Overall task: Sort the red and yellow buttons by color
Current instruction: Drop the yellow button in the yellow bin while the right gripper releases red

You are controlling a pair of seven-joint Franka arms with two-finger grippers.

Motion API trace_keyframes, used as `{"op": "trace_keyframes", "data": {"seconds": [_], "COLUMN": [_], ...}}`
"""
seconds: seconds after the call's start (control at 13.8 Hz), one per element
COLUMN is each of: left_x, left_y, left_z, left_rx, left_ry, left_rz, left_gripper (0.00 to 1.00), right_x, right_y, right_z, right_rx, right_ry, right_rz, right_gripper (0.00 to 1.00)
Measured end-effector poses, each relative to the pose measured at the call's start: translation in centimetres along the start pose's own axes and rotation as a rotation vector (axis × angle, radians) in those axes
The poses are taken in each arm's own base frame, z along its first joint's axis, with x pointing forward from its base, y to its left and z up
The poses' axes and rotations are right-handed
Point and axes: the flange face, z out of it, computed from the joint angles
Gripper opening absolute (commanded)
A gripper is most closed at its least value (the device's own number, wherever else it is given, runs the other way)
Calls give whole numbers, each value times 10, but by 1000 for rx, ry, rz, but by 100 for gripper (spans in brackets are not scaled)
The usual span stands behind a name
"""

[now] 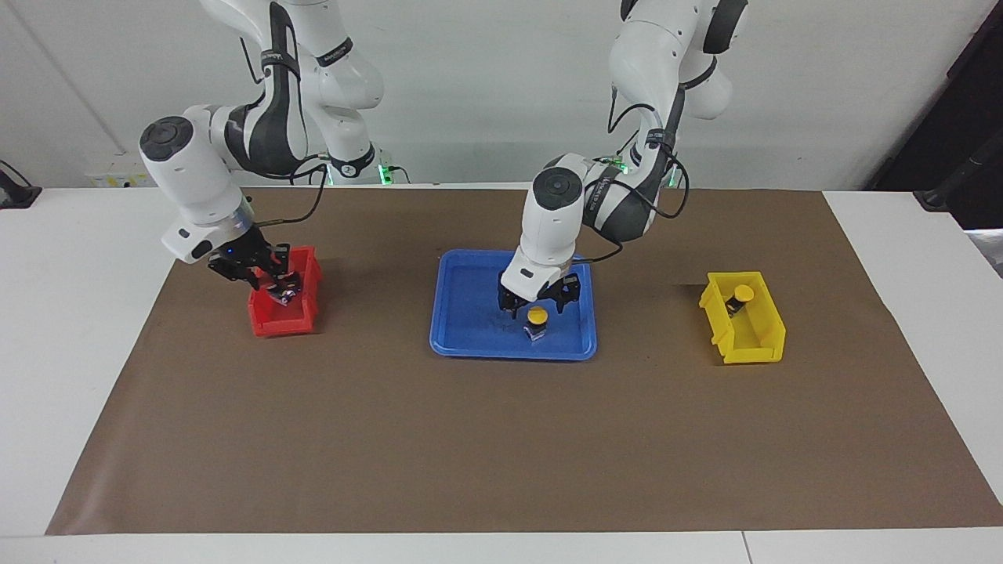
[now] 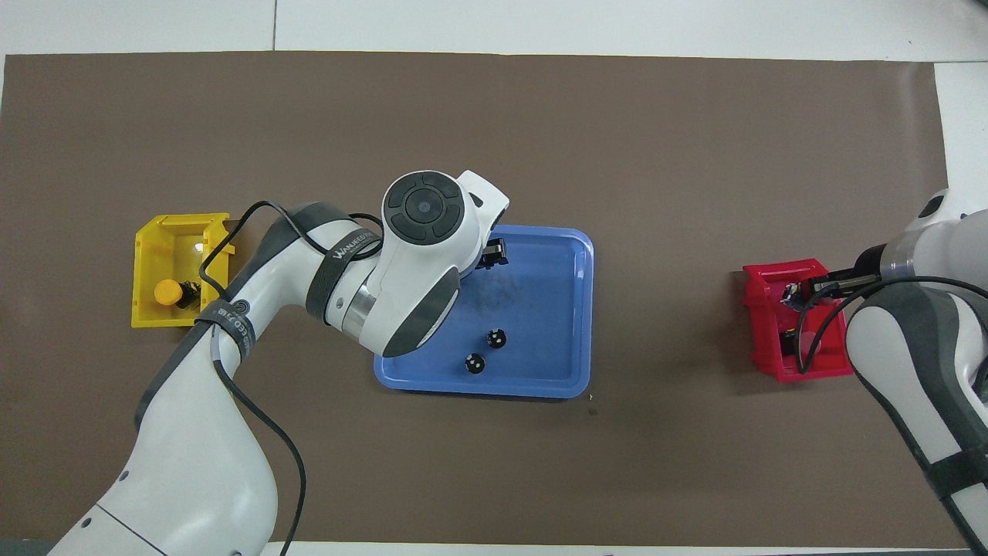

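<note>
The blue tray is the landmark, mid-surface. On it stands a yellow button, with the left gripper just over it, jaws spread to either side of the cap, not touching it. Two dark cylinders stand on the tray nearer the robots. Toward the left arm's end, a yellow bin holds another yellow button. Toward the right arm's end, the right gripper, jaws clenched on a red button, hangs over the red bin.
</note>
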Motion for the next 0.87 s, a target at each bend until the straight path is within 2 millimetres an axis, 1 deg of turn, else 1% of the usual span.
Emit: {"op": "trace_keyframes", "data": {"seconds": [0.29, 0.43, 0.51, 0.58, 0.65, 0.72, 0.8, 0.87], "left_x": [0, 2, 3, 7, 12, 21, 35, 50], "left_y": [0, 1, 1, -1, -7, -23, -51, -88], "left_z": [0, -5, -13, -26, -43, -64, -85, -104], "left_rx": [0, 0, 6, 17, 26, 37, 48, 56], "left_ry": [0, -1, -7, -15, -20, -23, -34, -50], "left_rz": [-22, -27, -30, -38, -50, -60, -51, -34], "left_gripper": [2, 2, 1, 1, 1, 1, 1, 1], "right_x": [-5, -6, -7, -9, -11, -13, -14, -15], "right_y": [-1, -1, -2, -4, -4, -5, -5, -5], "right_z": [16, 24, 29, 34, 38, 43, 46, 48], "right_rx": [-5, -8, -10, -10, -11, -11, -11, -11], "right_ry": [18, 31, 36, 38, 41, 41, 39, 39], "right_rz": [-12, -13, -16, -18, -25, -34, -42, -45], "right_gripper": [19, 19, 19, 19, 19, 20, 20, 23]}}
